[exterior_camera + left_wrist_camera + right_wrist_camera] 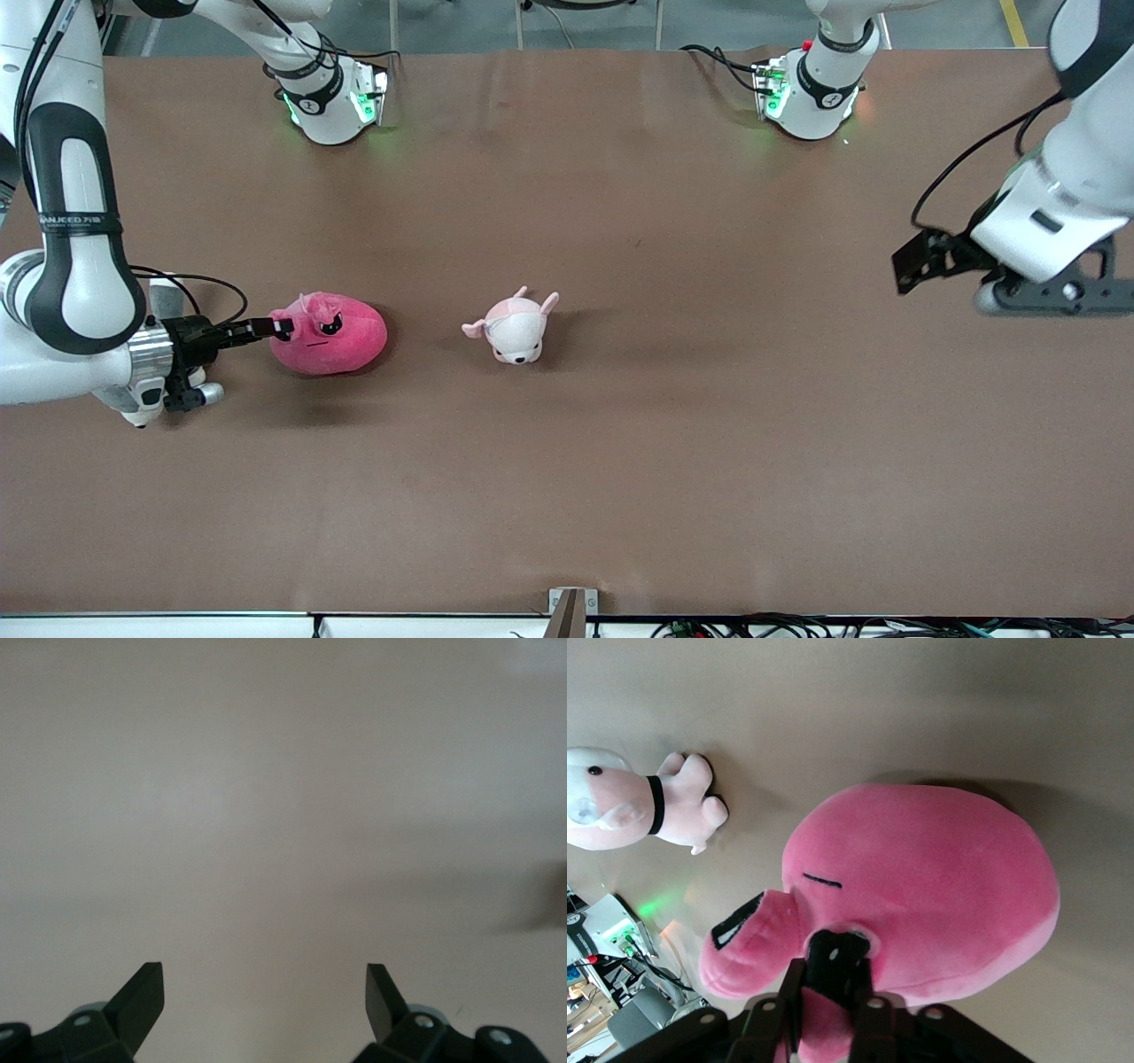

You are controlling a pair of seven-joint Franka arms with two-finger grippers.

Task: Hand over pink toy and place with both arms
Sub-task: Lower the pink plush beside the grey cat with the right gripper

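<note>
Stage: I see pickup and handover done | right claw (829, 979) pinching round hot-pink plush toy (330, 334) resting on brown desk (709, 443) | left claw (264, 1001) waits, agape, empty | release, right arm's withdrawal remain.

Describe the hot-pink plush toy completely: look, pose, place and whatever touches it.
The pink toy is a round, soft, hot-pink plush blob with a lighter pink tuft on top and angry black eyes. It rests on the brown table toward the right arm's end, beside a small pale plush animal. The right gripper pinches a fold of its fabric.
</note>
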